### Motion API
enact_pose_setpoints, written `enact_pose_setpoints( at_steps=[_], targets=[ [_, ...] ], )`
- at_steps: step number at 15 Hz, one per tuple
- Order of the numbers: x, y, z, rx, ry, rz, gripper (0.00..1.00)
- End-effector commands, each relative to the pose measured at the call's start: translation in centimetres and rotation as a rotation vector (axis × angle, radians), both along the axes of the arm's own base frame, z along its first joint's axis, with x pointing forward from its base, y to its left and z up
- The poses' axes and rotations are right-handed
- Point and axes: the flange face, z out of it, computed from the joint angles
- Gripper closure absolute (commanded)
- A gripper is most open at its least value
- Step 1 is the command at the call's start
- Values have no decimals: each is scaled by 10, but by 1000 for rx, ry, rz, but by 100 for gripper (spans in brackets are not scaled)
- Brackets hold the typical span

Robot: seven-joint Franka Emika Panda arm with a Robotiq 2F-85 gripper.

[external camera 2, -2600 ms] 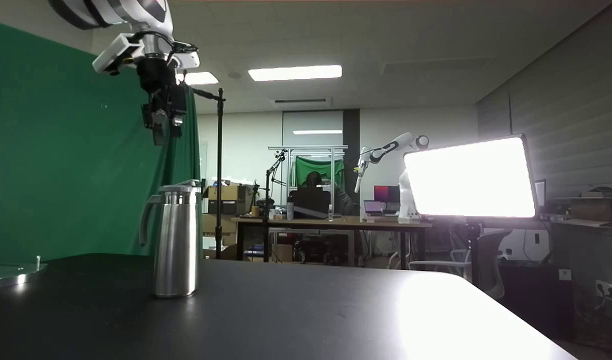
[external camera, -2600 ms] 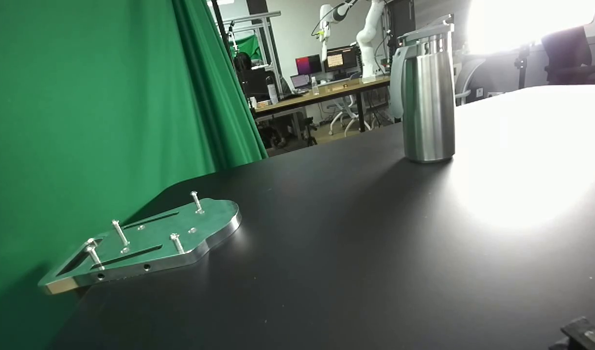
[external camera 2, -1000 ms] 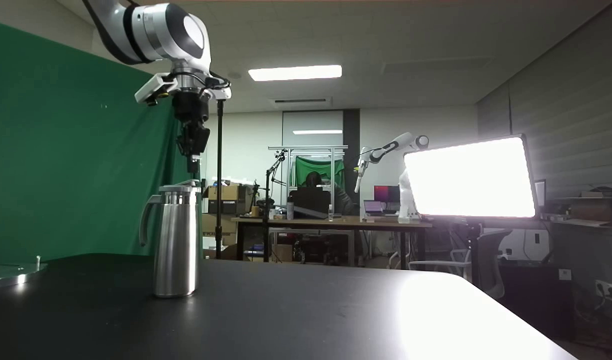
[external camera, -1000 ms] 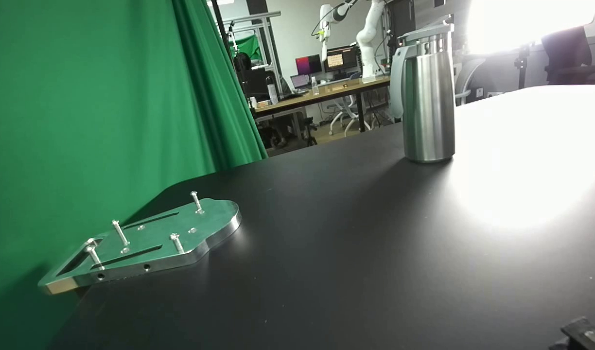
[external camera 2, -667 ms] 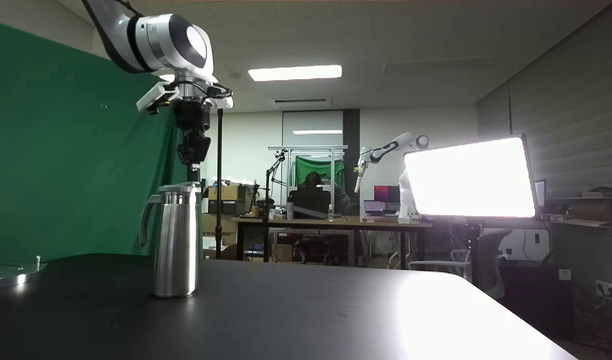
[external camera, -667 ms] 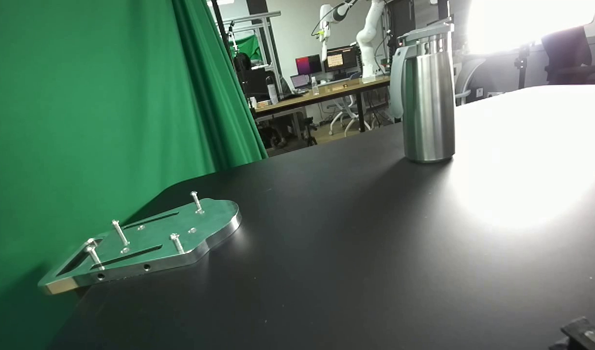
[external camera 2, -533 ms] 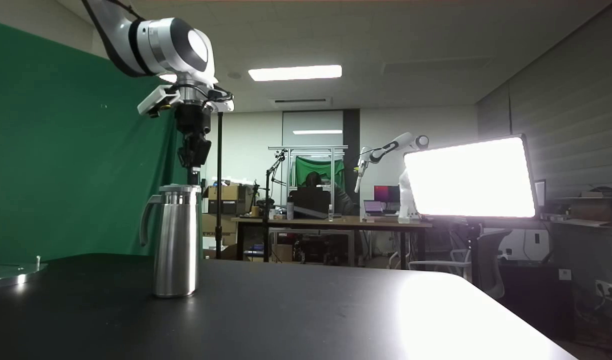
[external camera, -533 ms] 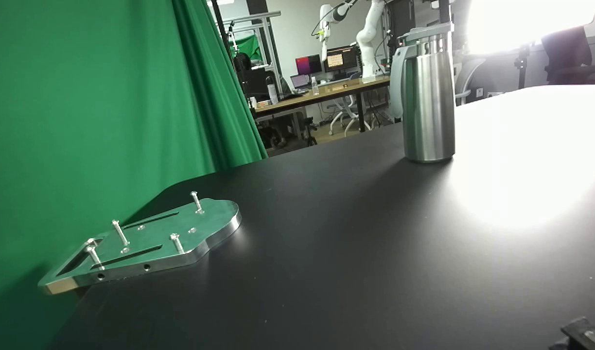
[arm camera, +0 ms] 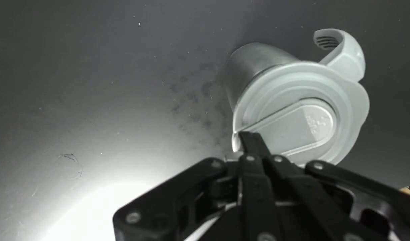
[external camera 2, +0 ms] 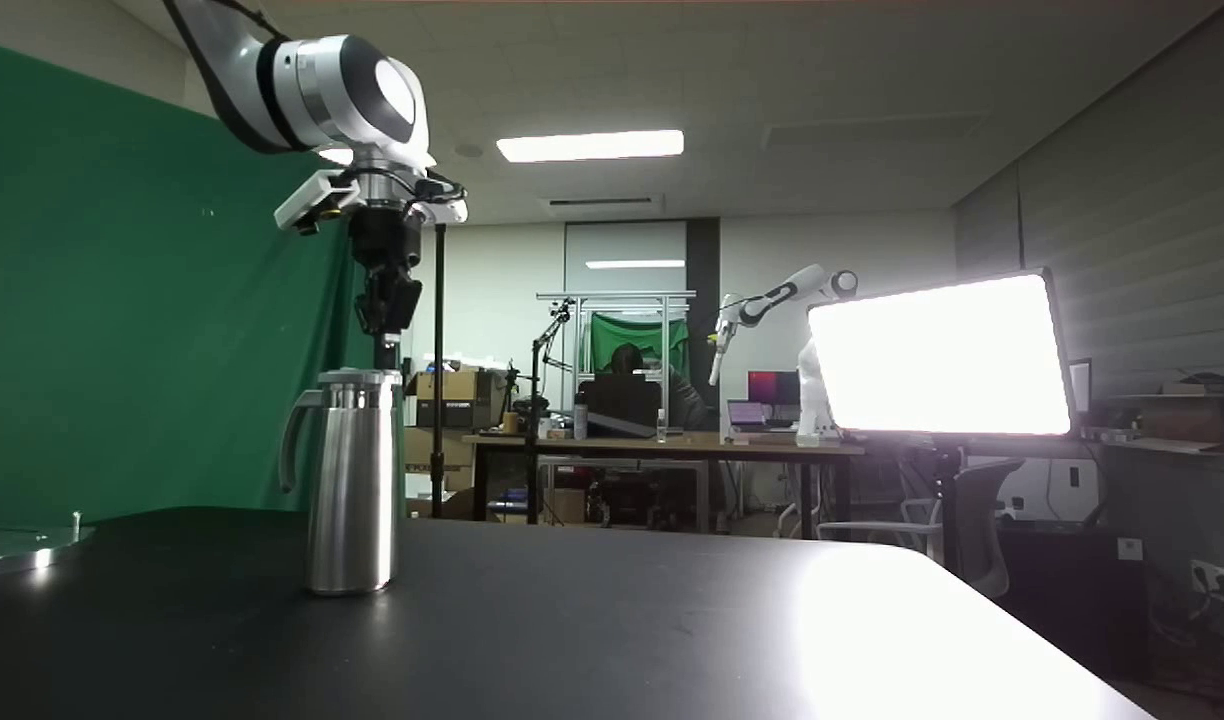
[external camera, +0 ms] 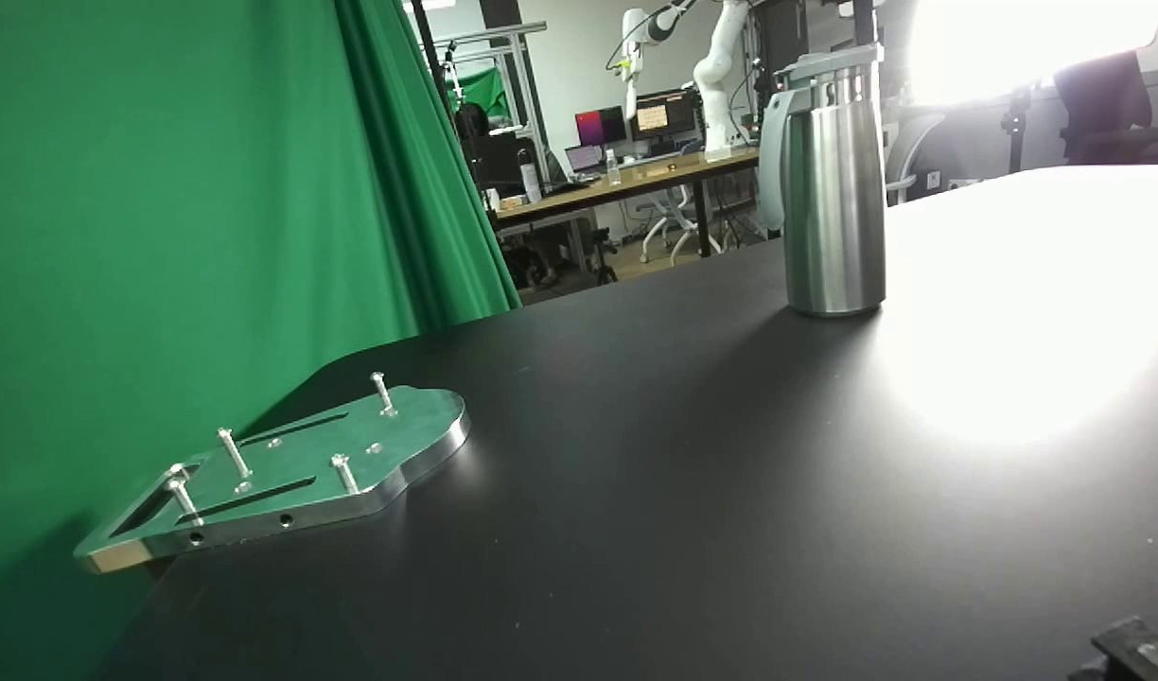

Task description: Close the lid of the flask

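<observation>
Left to right in an exterior view: plate (external camera 2: 10,548), unmoved; flask (external camera 2: 350,500), upright on the table (external camera 2: 592,620); lid (external camera 2: 357,377) on top, its flap (arm camera: 295,131), raised a second ago, now flat; gripper (external camera 2: 386,358), pressed together, has come down, apparently touching the flap's right end. Lid looks closed; probably only backing off remains.

Free room lies between flask (external camera: 835,208) and plate (external camera: 300,462) (pegs (external camera: 345,474) sticking up).
</observation>
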Motion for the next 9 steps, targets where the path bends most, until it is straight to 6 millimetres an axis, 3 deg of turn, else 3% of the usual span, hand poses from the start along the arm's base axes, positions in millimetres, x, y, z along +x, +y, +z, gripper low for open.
enact_pose_setpoints(
  at_steps=[1, 5, 6, 9],
  targets=[
    [-11, 5, 29, 0, -28, 6, 100],
    [-33, 9, 67, -20, -74, 13, 100],
    [-39, 9, 75, -27, -80, 8, 81],
    [-62, 10, 88, -37, -74, 23, 61]
  ],
)
